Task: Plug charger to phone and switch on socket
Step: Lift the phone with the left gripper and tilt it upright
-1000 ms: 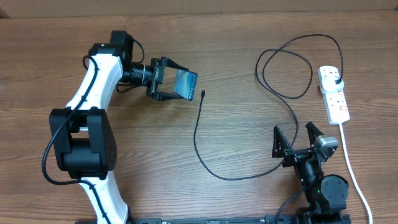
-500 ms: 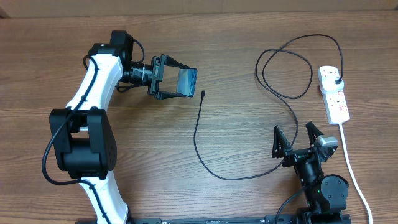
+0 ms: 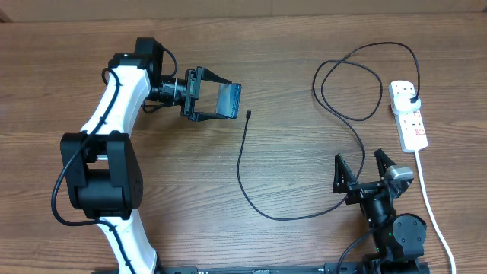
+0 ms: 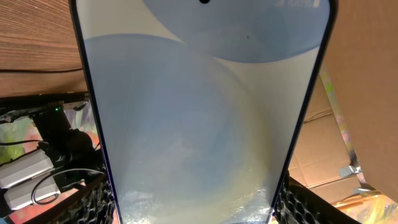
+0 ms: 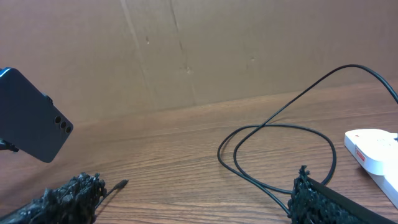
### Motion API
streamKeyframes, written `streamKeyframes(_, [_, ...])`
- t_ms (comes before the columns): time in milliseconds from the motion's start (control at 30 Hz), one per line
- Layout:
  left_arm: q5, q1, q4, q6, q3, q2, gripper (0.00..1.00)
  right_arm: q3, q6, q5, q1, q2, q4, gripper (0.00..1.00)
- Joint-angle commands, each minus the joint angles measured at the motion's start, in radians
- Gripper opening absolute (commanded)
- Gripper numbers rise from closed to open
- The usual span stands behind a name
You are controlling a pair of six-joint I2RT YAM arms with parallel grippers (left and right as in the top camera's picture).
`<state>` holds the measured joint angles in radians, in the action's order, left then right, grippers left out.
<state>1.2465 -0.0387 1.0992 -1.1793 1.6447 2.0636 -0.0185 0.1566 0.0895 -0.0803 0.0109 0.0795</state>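
Observation:
My left gripper (image 3: pixel 217 101) is shut on the phone (image 3: pixel 229 100) and holds it off the table at the back left, its blue screen tilted up on edge. In the left wrist view the phone's screen (image 4: pixel 205 112) fills the frame between the fingers (image 4: pixel 93 205). The right wrist view catches the phone's dark back (image 5: pixel 31 124). The charger's connector tip (image 3: pixel 249 116) lies on the table just right of the phone. Its black cable (image 3: pixel 274 217) loops across to the plug (image 3: pixel 412 99) seated in the white socket (image 3: pixel 411 125). My right gripper (image 3: pixel 363 169) stands open near the front right, nothing in it.
The socket's thick white cord (image 3: pixel 430 205) runs to the front edge, right of my right arm. Cable loops (image 5: pixel 280 149) lie ahead of my right gripper (image 5: pixel 193 199), with the connector tip (image 5: pixel 121 184) to its left. A cardboard wall (image 5: pixel 199 50) backs the table.
My left gripper has turned the phone slightly, so it stands more squarely on edge. The right arm and the cable have not moved.

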Motion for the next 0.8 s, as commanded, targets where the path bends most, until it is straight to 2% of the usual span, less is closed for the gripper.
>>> streamKeyframes(0, [0.063,0.001,-0.001,0.005,0.029,-0.004,0.66,0.011,0.003,0.001,-0.006,-0.008,-0.003,1.0])
streamKeyframes(267, [0.053,0.01,-0.015,0.006,0.029,-0.004,0.66,0.011,0.003,0.001,-0.006,-0.008,-0.003,1.0])
streamKeyframes(500, [0.045,0.062,-0.013,0.081,0.029,-0.004,0.64,0.011,0.003,0.001,-0.005,-0.008,-0.003,1.0])
streamKeyframes(767, [0.039,0.098,-0.008,0.11,0.029,-0.004,0.65,0.011,0.003,0.001,-0.005,-0.008,-0.003,1.0])
